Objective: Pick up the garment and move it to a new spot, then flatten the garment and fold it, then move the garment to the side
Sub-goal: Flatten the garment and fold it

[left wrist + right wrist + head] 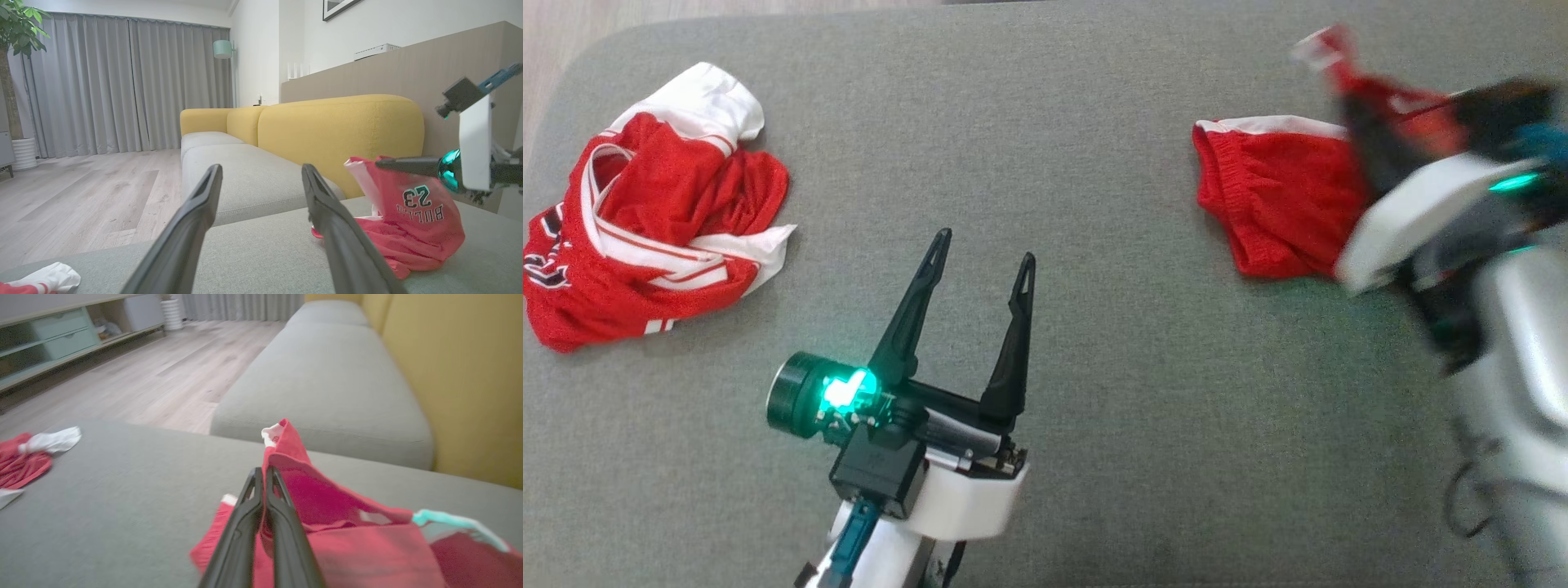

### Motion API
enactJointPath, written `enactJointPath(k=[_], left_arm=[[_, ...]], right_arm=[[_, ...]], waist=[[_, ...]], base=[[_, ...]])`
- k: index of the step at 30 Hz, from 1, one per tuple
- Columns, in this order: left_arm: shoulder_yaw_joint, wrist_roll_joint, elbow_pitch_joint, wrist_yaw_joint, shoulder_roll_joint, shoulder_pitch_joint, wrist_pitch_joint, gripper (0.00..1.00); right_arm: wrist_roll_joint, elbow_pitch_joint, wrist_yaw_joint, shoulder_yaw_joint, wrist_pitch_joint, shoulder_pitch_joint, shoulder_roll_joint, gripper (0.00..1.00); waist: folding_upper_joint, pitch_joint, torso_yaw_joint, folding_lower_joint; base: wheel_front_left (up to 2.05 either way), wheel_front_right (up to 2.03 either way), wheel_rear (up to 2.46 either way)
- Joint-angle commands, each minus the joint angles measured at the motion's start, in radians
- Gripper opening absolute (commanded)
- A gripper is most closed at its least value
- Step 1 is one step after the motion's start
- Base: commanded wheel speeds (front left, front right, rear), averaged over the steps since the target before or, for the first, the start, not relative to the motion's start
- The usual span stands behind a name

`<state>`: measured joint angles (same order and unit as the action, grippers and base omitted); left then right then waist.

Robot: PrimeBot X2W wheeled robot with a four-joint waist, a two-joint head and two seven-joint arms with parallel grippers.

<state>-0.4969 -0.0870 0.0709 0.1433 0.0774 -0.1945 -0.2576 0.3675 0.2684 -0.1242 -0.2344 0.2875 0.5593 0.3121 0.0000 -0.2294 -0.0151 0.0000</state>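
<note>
Two long fingers of the right gripper (263,473) were clenched together on a fold of the red shorts (1274,196), with no gap between their tips. The pinched fold, edged in white, stood lifted above the grey cushion (1094,122), while the rest of the shorts lay in a heap on the cushion's right part, towards its far edge. In the left wrist view the lifted cloth showed the number 23 and a line of lettering, both reversed. The right arm was blurred in the head view, and its pale forearm covered the nearer right side of the shorts.

The left gripper (987,245) hung above the middle of the cushion, its fingers spread wide and nothing between them, well apart from the shorts. A green light glowed on its wrist.

A crumpled red and white jersey (662,220) lay on the cushion's left part, near its left edge and well apart from both grippers. Beyond the cushion's far edge stood a sofa with a grey seat and a yellow backrest (339,134), with a wooden floor (81,192) beside it.
</note>
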Motion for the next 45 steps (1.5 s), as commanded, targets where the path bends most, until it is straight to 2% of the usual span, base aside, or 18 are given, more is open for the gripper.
enactJointPath(k=[1, 2, 5, 8, 12, 13, 14, 17, 18, 20, 24, 28, 39, 42, 45], left_arm=[[0.034, 0.004, 0.029, -0.005, -0.008, -0.013, -0.004, 1.00], [0.033, 0.004, 0.027, -0.007, -0.009, -0.014, -0.004, 1.00], [0.033, 0.001, 0.023, -0.013, -0.013, -0.019, -0.004, 1.00], [0.042, 0.001, 0.028, -0.009, -0.016, -0.018, -0.004, 1.00], [0.052, 0.003, 0.033, -0.006, -0.017, -0.012, -0.004, 1.00], [0.057, 0.003, 0.036, -0.005, -0.018, -0.004, -0.004, 1.00], [0.057, 0.003, 0.036, -0.005, -0.018, -0.004, -0.004, 1.00], [0.064, 0.003, 0.042, -0.003, -0.020, 0.008, -0.004, 1.00], [0.066, 0.004, 0.044, -0.003, -0.020, 0.012, -0.004, 1.00], [0.067, 0.004, 0.048, -0.002, -0.021, 0.017, -0.004, 1.00], [0.063, 0.001, 0.052, -0.005, -0.023, 0.014, -0.004, 1.00], [0.059, -0.003, 0.053, -0.006, -0.025, 0.000, -0.004, 1.00], [0.044, -0.021, 0.043, -0.003, -0.027, -0.036, -0.004, 1.00], [0.039, -0.027, 0.048, 0.006, -0.027, -0.043, -0.004, 1.00], [0.036, -0.031, 0.051, 0.015, -0.027, -0.043, -0.004, 1.00]], right_arm=[[-0.007, -0.037, -0.007, -0.066, 0.010, 0.003, -0.031, 0.37], [-0.004, -0.032, -0.007, -0.104, 0.010, 0.006, -0.045, 1.00], [0.023, -0.020, -0.007, -0.195, -0.010, 0.014, -0.066, 1.00], [0.046, -0.042, -0.007, -0.216, -0.058, 0.012, -0.049, 1.00], [0.038, -0.081, -0.007, -0.160, -0.118, -0.009, -0.009, 1.00], [0.018, -0.101, -0.007, -0.099, -0.139, -0.043, 0.029, 1.00], [0.018, -0.101, -0.007, -0.099, -0.139, -0.043, 0.029, 1.00], [0.025, -0.121, -0.007, 0.000, -0.149, -0.126, 0.075, 1.00], [0.034, -0.126, -0.007, 0.022, -0.147, -0.157, 0.094, 0.84], [0.064, -0.128, -0.007, 0.052, -0.146, -0.217, 0.128, 0.00], [0.087, -0.100, -0.007, 0.040, -0.135, -0.296, 0.211, 0.00], [0.110, -0.078, -0.007, -0.001, -0.138, -0.294, 0.252, 0.00], [0.180, 0.068, -0.007, -0.147, -0.150, -0.146, 0.298, 0.00], [0.195, 0.079, -0.007, -0.156, -0.204, -0.074, 0.297, 0.00], [0.213, 0.075, -0.007, -0.155, -0.314, -0.001, 0.281, 0.00]], waist=[[0.0000, -0.003, -0.004, 0.0000], [0.0000, -0.005, -0.008, 0.0000], [0.0000, -0.007, -0.018, 0.0000], [0.0000, -0.006, -0.023, 0.0000], [0.0000, -0.002, -0.023, 0.0000], [0.0000, 0.004, -0.022, 0.0000], [0.0000, 0.004, -0.022, 0.0000], [0.0000, 0.010, -0.021, 0.0000], [0.0000, 0.010, -0.020, 0.0000], [0.0000, 0.007, -0.019, 0.0000], [0.0000, -0.010, -0.026, 0.0000], [0.0000, -0.035, -0.037, 0.0000], [0.0000, -0.089, -0.121, 0.0000], [0.0000, -0.097, -0.144, 0.0000], [0.0000, -0.096, -0.158, 0.0000]], base=[[0.00, 0.00, 0.00], [0.00, 0.00, 0.00], [0.00, 0.00, 0.00], [0.00, 0.00, 0.00], [0.00, 0.00, 0.00], [0.00, 0.00, 0.00], [0.00, 0.00, 0.00], [0.00, 0.00, 0.00], [0.00, 0.00, 0.00], [0.00, 0.00, 0.00], [0.00, 0.00, 0.00], [0.00, 0.00, 0.00], [0.00, 0.00, 0.00], [0.00, 0.00, 0.00], [0.00, 0.00, 0.00]])
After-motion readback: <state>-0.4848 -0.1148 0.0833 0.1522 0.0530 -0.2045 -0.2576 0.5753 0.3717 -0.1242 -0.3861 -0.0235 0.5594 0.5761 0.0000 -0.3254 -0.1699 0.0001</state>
